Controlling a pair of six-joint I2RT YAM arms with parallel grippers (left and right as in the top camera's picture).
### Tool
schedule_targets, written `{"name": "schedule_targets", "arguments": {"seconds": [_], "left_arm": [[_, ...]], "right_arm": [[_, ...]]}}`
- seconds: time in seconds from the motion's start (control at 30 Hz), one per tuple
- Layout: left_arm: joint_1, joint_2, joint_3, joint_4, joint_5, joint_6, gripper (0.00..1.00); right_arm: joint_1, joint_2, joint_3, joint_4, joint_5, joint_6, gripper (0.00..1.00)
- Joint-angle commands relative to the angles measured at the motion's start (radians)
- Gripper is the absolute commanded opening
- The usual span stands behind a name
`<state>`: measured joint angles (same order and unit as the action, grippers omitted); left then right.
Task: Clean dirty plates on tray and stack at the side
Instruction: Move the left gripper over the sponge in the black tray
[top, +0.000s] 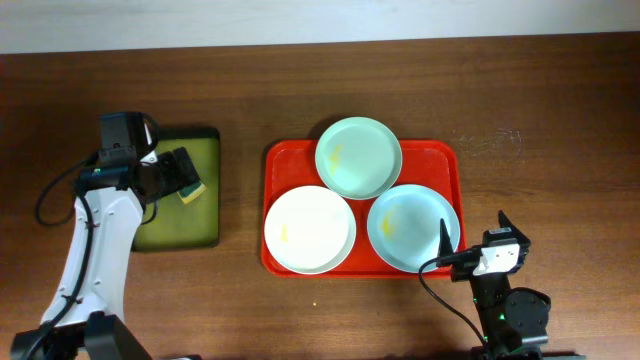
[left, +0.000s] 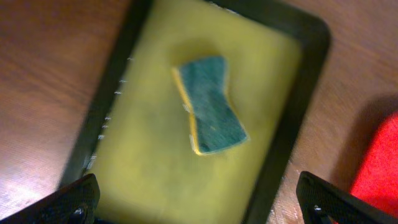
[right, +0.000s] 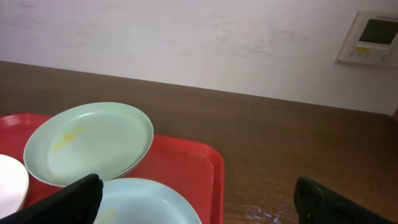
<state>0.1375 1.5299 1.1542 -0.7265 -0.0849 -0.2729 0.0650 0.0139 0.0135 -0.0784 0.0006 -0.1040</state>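
Green-faced sponge (left: 210, 104) is seen just ahead of the wide, empty left tool (left: 199, 200) on the table's (top: 40, 120) left side, long axis nearly square to its closing line.

The left wrist view is soft throughout — the black-rimmed tray (left: 287, 143) runs off its top and bottom edges, and the red tray (left: 382, 162) is only a sliver at the right edge. In the right wrist view the white plate (right: 9, 180) is cut by the left edge, the pale blue plate (right: 149, 202) by the bottom — and the wall panel (right: 373, 36) at upper right is clipped, its markings unreadable.
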Motion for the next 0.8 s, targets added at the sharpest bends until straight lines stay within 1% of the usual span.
{"name": "schedule_targets", "arguments": {"seconds": [0.0, 0.3, 0.43, 0.53, 0.57, 0.6, 0.63, 0.67, 0.7, 0.77], "left_arm": [[0.003, 0.007, 0.019, 0.003, -0.094, -0.097, 0.99], [0.003, 0.007, 0.018, -0.024, -0.085, -0.097, 0.99], [0.003, 0.007, 0.018, -0.035, -0.026, -0.092, 1.0], [0.003, 0.007, 0.018, -0.042, -0.024, -0.073, 1.0], [0.003, 0.007, 0.018, -0.045, -0.023, -0.07, 0.95], [0.003, 0.007, 0.018, -0.047, -0.023, -0.07, 0.87], [0.003, 0.007, 0.018, -0.05, -0.014, -0.07, 0.71], [0.003, 0.007, 0.018, -0.05, -0.005, -0.07, 0.64], [0.002, 0.007, 0.018, -0.05, -0.005, -0.07, 0.66], [0.003, 0.007, 0.018, -0.05, -0.005, -0.07, 0.81]], "right_arm": [[-0.006, -0.007, -0.008, -0.002, 0.012, 0.011, 0.99], [-0.006, -0.007, -0.008, -0.002, 0.012, 0.011, 0.99], [-0.006, -0.007, -0.008, -0.002, 0.012, 0.011, 0.99], [-0.006, -0.007, -0.008, -0.002, 0.012, 0.011, 0.99], [-0.006, -0.007, -0.008, -0.002, 0.012, 0.011, 0.99], [-0.006, -0.007, -0.008, -0.002, 0.012, 0.011, 0.99], [-0.006, -0.007, -0.008, -0.002, 0.012, 0.011, 0.98], [-0.006, -0.007, -0.008, -0.002, 0.012, 0.011, 0.99], [-0.006, -0.007, -0.008, -0.002, 0.012, 0.011, 0.99], [-0.006, -0.007, -0.008, -0.002, 0.012, 0.011, 0.98]]}}
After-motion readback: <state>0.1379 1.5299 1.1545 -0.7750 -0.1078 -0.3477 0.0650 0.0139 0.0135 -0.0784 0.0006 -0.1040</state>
